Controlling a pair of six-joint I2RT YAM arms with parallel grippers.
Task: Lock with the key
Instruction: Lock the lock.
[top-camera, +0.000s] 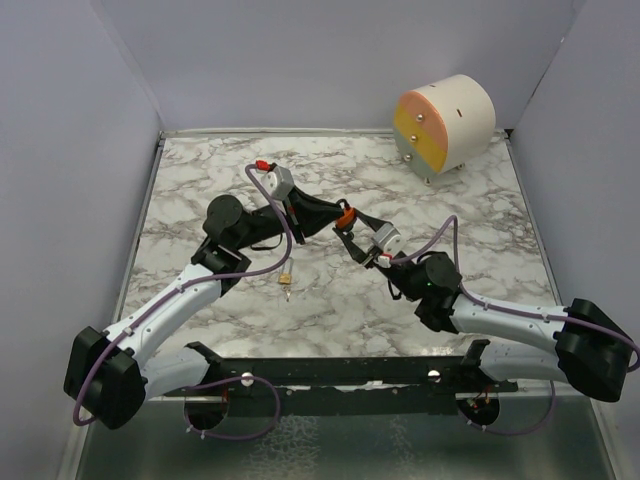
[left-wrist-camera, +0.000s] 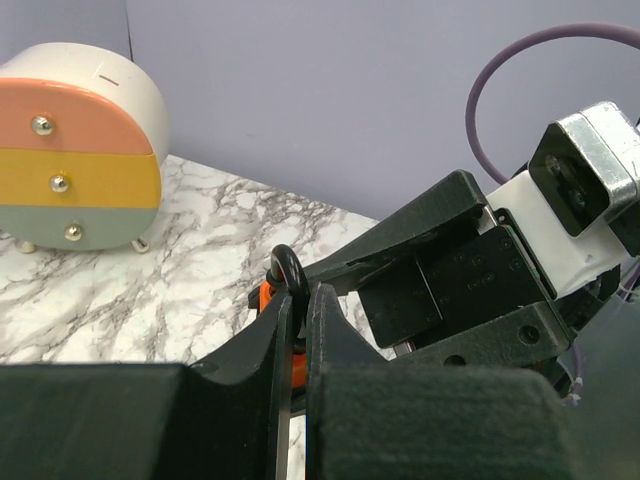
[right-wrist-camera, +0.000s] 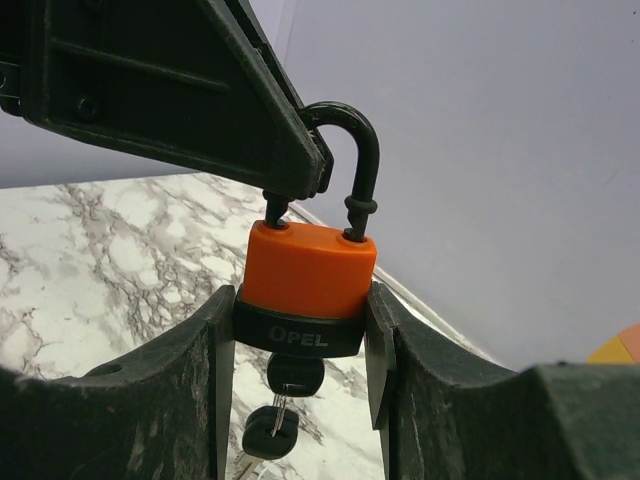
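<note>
Meeting above the middle of the marble tabletop (top-camera: 200, 180), both arms hold the orange padlock (top-camera: 345, 215) off the surface in the top view. The left tool (top-camera: 333, 214) comes at it from the left, the right tool (top-camera: 355, 243) from the near right. A drawer box (top-camera: 445, 125) stands at the far right corner.

From the left wrist, the left tool (left-wrist-camera: 300, 305) is pinched together on the black shackle (left-wrist-camera: 284, 265), with a sliver of orange padlock (left-wrist-camera: 265, 296) beneath.

From the right wrist, the right tool (right-wrist-camera: 300, 335) is clamped on the padlock (right-wrist-camera: 310, 268) body. The shackle (right-wrist-camera: 357, 150) points up, gripped by the left tool (right-wrist-camera: 305, 165). A key (right-wrist-camera: 294, 377) sits in the keyhole underneath, and a second key (right-wrist-camera: 268, 432) dangles below it.
</note>
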